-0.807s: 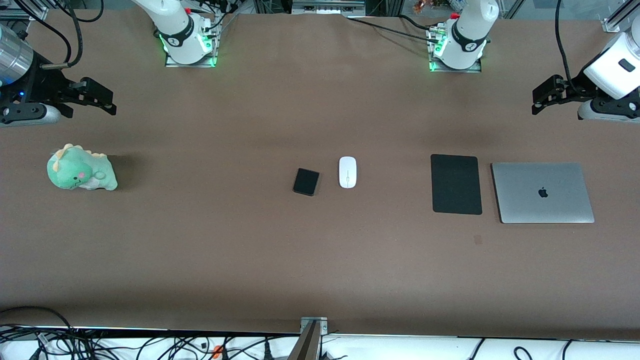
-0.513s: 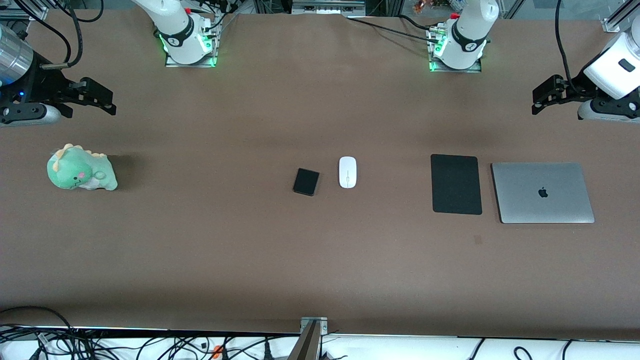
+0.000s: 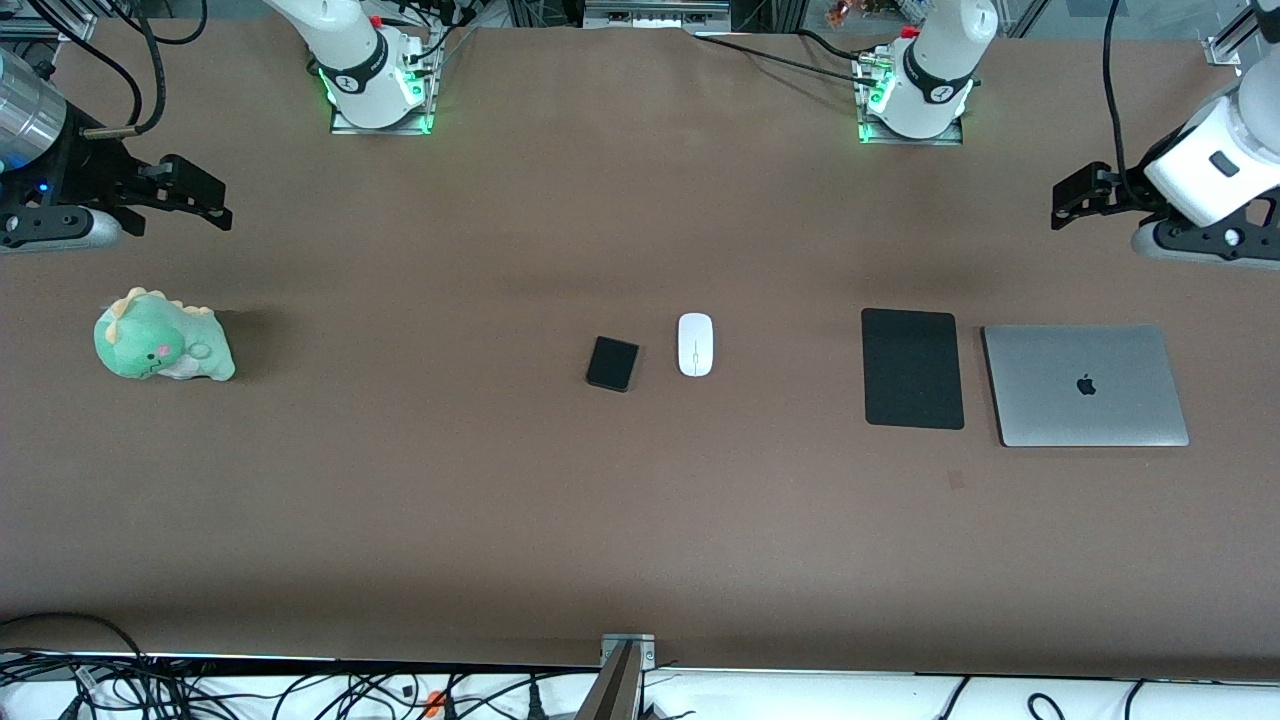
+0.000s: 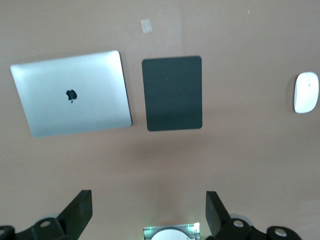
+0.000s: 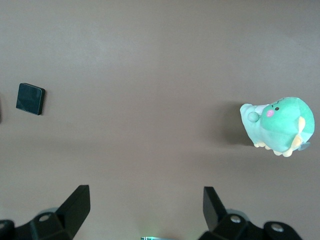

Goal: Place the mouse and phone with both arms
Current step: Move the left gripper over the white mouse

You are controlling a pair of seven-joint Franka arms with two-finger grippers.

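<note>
The white mouse (image 3: 695, 344) lies at the table's middle, and it also shows in the left wrist view (image 4: 306, 92). The black phone (image 3: 612, 363) lies beside it toward the right arm's end, apart from it, and it shows in the right wrist view (image 5: 30, 98). My left gripper (image 3: 1072, 198) is open and empty, up over bare table at the left arm's end; the left wrist view (image 4: 147, 205) shows its fingers wide apart. My right gripper (image 3: 205, 195) is open and empty over bare table at the right arm's end, and the right wrist view (image 5: 145, 202) shows the same.
A flat black mat (image 3: 912, 368) and a closed silver laptop (image 3: 1085, 385) lie side by side toward the left arm's end. A green plush dinosaur (image 3: 160, 337) sits toward the right arm's end. The arm bases (image 3: 372, 85) stand along the edge farthest from the camera.
My left gripper has shifted a little toward the table's middle. The right arm, the mouse and the phone have not moved.
</note>
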